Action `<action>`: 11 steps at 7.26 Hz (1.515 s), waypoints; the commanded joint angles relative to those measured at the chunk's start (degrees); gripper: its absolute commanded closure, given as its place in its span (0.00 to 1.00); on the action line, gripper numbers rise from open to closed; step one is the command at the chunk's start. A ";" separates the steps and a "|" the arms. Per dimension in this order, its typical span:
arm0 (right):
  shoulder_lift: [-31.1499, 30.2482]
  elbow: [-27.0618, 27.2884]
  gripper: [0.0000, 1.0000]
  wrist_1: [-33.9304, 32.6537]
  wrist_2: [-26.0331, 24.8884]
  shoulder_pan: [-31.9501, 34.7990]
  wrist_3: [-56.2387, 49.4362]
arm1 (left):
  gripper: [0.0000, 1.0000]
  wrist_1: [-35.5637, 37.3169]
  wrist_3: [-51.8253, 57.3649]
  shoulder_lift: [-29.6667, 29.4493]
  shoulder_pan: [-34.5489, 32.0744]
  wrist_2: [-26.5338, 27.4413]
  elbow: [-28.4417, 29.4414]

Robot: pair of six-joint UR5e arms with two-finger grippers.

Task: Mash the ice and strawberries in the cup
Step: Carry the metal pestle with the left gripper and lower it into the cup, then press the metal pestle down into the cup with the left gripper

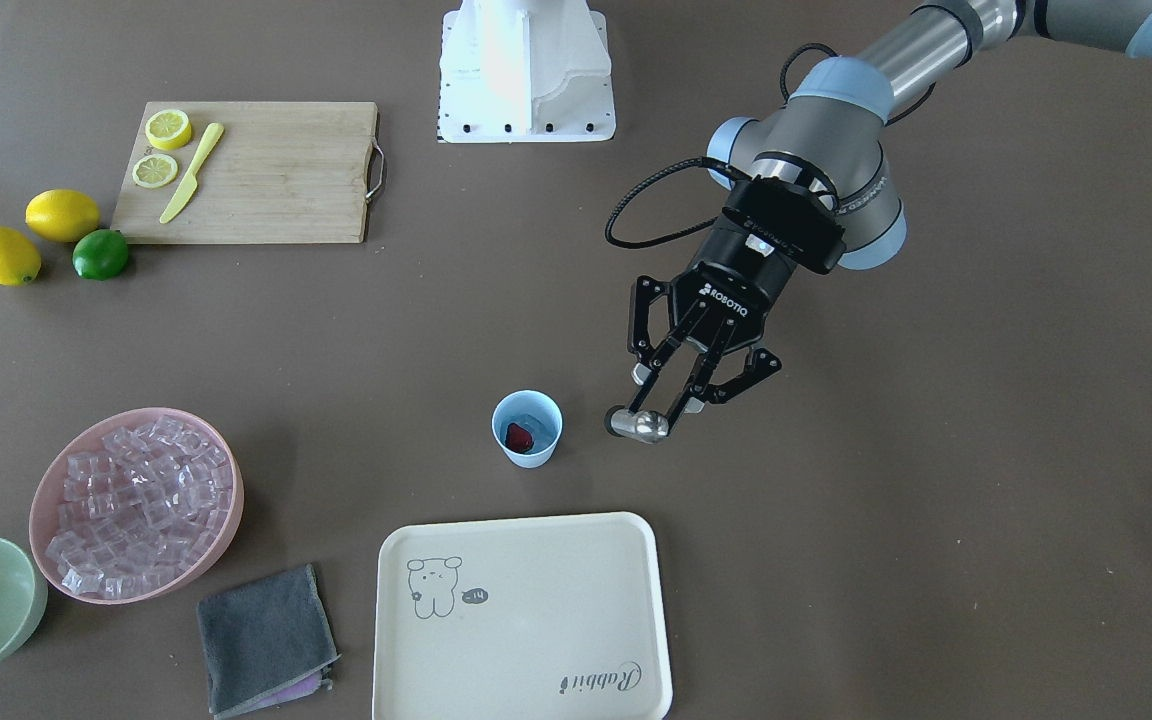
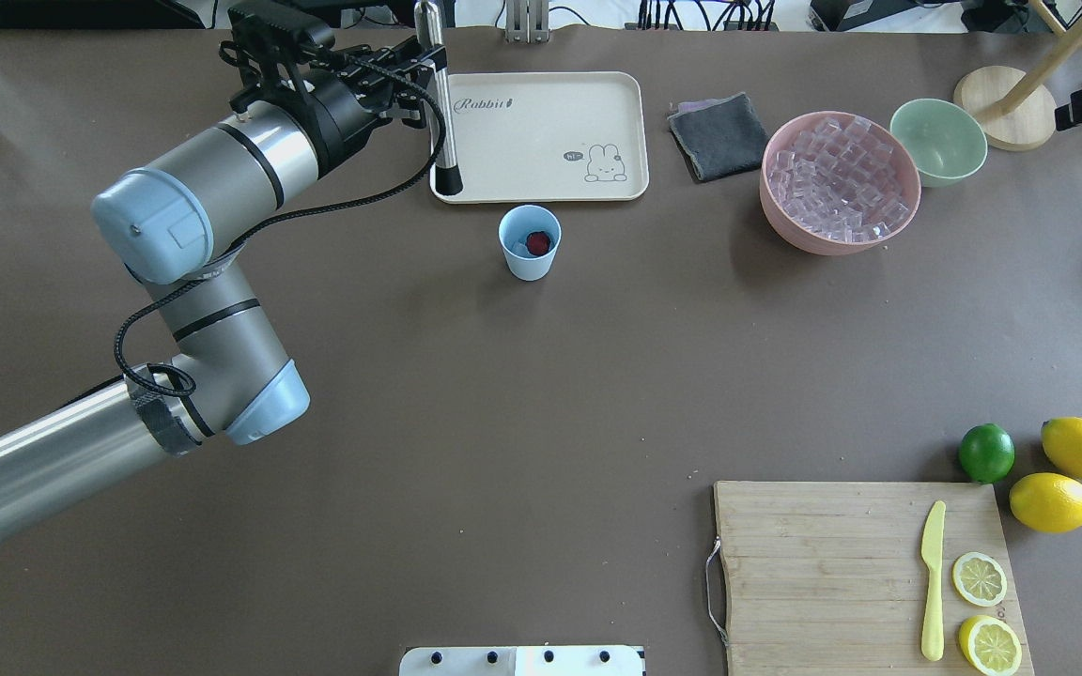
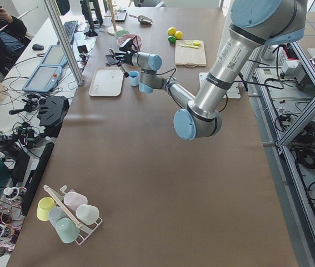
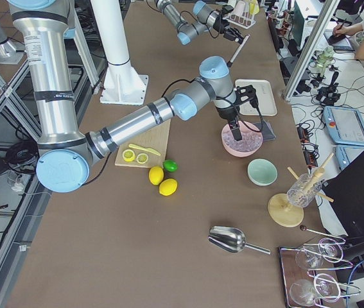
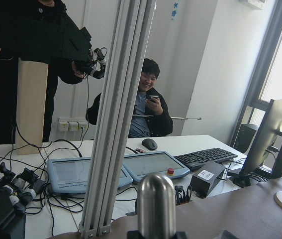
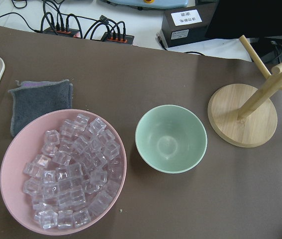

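Note:
The light-blue cup (image 1: 527, 428) (image 2: 530, 242) stands upright on the brown table near the tray's edge. A red strawberry (image 1: 519, 436) (image 2: 538, 243) lies inside it, next to something pale that may be ice. Most of the ice (image 1: 136, 500) (image 6: 71, 174) fills a pink bowl (image 1: 206, 560). My left gripper (image 1: 671, 400) (image 2: 424, 70) is shut on a steel muddler (image 2: 440, 113) with a black tip, held beside the cup and above the table. Its rounded metal top (image 5: 155, 204) shows at the bottom centre of the left wrist view. My right gripper (image 4: 236, 128) hangs above the pink bowl; it is open.
A cream tray (image 1: 526, 620) lies by the cup. A grey cloth (image 1: 266, 640) and a mint-green bowl (image 6: 170, 138) flank the pink bowl. A cutting board (image 1: 266, 170) holds lemon halves and a yellow knife, with lemons and a lime (image 1: 101, 254) beside it.

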 commanded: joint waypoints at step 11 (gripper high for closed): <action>-3.91 -0.79 0.00 0.33 -2.76 0.08 0.06 | 1.00 1.26 1.90 -8.43 3.60 -1.77 8.89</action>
